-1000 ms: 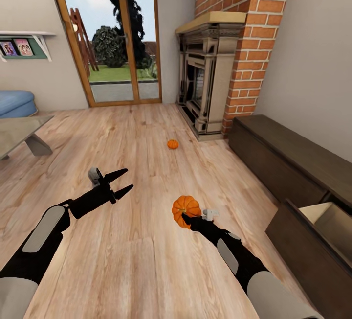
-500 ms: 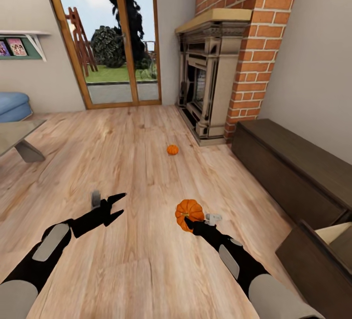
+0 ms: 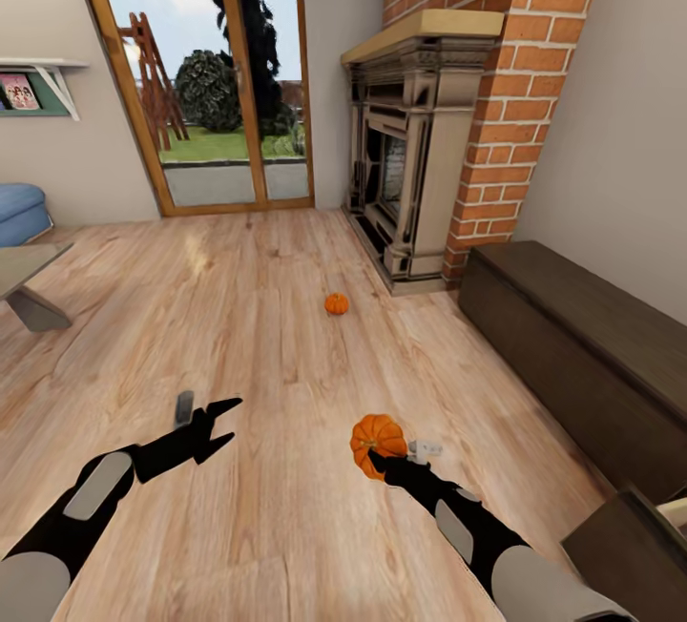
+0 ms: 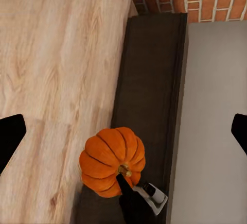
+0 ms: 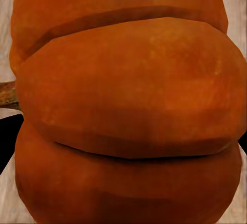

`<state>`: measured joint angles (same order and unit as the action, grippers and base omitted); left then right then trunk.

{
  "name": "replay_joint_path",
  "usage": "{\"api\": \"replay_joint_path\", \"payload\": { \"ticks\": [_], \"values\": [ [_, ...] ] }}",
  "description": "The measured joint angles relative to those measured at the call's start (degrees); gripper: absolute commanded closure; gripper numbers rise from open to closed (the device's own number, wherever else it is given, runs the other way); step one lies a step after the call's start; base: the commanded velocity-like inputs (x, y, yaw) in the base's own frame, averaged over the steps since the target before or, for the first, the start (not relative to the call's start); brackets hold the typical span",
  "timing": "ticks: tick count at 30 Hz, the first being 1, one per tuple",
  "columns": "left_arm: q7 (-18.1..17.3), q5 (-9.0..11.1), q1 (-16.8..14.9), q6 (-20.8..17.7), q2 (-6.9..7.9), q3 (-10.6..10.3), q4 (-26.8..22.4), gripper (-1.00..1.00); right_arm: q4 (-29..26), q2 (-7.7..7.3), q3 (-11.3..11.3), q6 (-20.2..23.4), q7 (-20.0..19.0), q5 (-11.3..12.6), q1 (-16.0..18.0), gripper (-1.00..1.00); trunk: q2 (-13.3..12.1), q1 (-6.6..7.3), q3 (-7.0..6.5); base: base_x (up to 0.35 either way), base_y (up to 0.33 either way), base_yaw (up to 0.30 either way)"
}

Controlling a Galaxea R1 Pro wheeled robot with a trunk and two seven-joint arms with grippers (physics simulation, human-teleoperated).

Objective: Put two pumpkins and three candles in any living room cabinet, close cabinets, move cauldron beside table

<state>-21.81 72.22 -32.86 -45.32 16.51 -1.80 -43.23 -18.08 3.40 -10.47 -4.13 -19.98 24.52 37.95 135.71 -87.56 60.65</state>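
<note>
My right gripper is shut on an orange ribbed pumpkin, held above the wooden floor; up close the pumpkin sits between the fingers. The same pumpkin also hangs in front of the left wrist camera, over the cabinet. A second small pumpkin lies on the floor ahead, near the fireplace. My left gripper is open and holds nothing; its dark fingers stand far apart. The long dark-brown cabinet runs along the right wall, with one drawer pulled out at the lower right. No candles or cauldron in sight.
A brick fireplace stands ahead on the right, beside the cabinet's far end. Glass patio doors are straight ahead. A low table and a blue sofa sit at the far left. Bare wooden floor stretches between them.
The whole view has shifted: the open drawer has slid towards the lower right corner and the table further left. My left arm has dropped lower. The right gripper still holds the pumpkin.
</note>
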Motion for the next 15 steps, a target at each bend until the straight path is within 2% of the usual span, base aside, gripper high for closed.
{"api": "replay_joint_path", "payload": {
  "ticks": [4,15],
  "values": [
    [0.03,-0.07,0.00,0.05,-0.15,-0.21,1.08,-1.00,0.44,-0.77,-0.06,-0.13,0.02,0.08,0.00,1.00,0.00,0.00,0.00,0.338,0.000,0.000],
    [0.19,0.02,-0.01,0.05,-0.16,-0.14,1.39,-1.00,0.54,-0.97,-0.15,-0.05,0.18,0.20,0.00,1.00,0.00,0.00,0.00,0.338,0.000,0.000]
  ]
}}
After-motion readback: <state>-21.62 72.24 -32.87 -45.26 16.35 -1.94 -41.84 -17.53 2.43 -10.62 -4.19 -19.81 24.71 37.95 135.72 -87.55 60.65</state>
